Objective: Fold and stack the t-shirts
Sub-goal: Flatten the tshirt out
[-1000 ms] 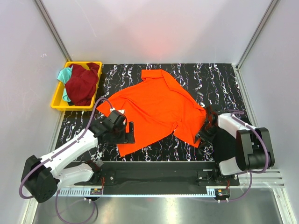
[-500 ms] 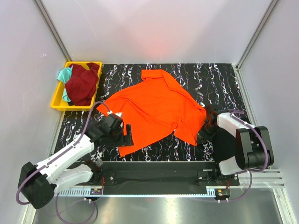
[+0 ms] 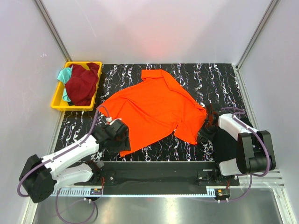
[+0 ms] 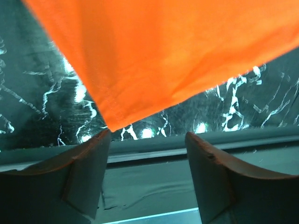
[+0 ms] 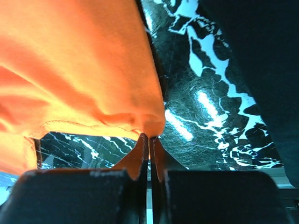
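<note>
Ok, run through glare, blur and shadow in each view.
Top external: sharp and evenly lit, with a faint red glow on the back wall above the shirt. Left wrist: shirt soft, fingers dark. Right wrist: white glare on the table, shirt close and soft.

Spread t-shirt (image 3: 156,109) flat on table (image 3: 219,79), centre. Bin (image 3: 57,101) at its 10 o'clock, by table's far-left corner. Inside, top t-shirt (image 3: 83,84) lies over under t-shirt (image 3: 64,74). Left gripper (image 3: 122,140) at spread t-shirt's 7 o'clock corner, right gripper (image 3: 203,135) at 4 o'clock hem.
</note>
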`<state>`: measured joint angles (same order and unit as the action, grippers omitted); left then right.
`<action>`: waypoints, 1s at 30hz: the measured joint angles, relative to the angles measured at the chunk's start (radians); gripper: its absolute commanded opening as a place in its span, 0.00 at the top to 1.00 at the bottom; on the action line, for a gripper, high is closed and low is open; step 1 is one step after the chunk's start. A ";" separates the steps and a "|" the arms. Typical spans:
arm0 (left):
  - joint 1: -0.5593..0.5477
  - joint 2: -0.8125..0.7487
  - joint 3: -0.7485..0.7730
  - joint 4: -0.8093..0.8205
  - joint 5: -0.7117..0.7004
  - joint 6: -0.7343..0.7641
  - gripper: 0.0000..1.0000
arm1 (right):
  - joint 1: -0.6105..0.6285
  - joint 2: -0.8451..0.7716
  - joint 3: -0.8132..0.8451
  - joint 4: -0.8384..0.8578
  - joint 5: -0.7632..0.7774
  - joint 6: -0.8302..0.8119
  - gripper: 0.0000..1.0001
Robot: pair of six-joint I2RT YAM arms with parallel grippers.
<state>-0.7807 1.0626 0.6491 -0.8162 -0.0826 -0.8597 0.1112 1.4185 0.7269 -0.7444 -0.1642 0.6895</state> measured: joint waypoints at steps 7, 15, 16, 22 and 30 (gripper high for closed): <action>0.189 -0.255 -0.152 -0.001 0.023 -0.168 0.41 | 0.000 -0.008 0.000 0.000 -0.018 -0.016 1.00; 0.240 -0.371 -0.312 0.012 0.110 -0.428 0.38 | 0.000 -0.024 0.000 0.000 -0.040 -0.031 1.00; 0.243 -0.372 -0.314 0.022 0.116 -0.456 0.37 | 0.000 -0.026 0.000 0.000 -0.040 -0.034 1.00; 0.256 -0.356 -0.337 0.063 0.167 -0.611 0.42 | 0.000 -0.038 0.000 0.000 -0.050 -0.043 1.00; 0.258 -0.354 -0.344 0.050 0.172 -0.725 0.49 | 0.000 -0.062 0.000 -0.001 -0.066 -0.050 1.00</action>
<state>-0.5224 0.7086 0.3050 -0.7662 0.0891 -1.5848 0.1112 1.3567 0.7265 -0.7452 -0.2298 0.6392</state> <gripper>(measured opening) 0.529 0.012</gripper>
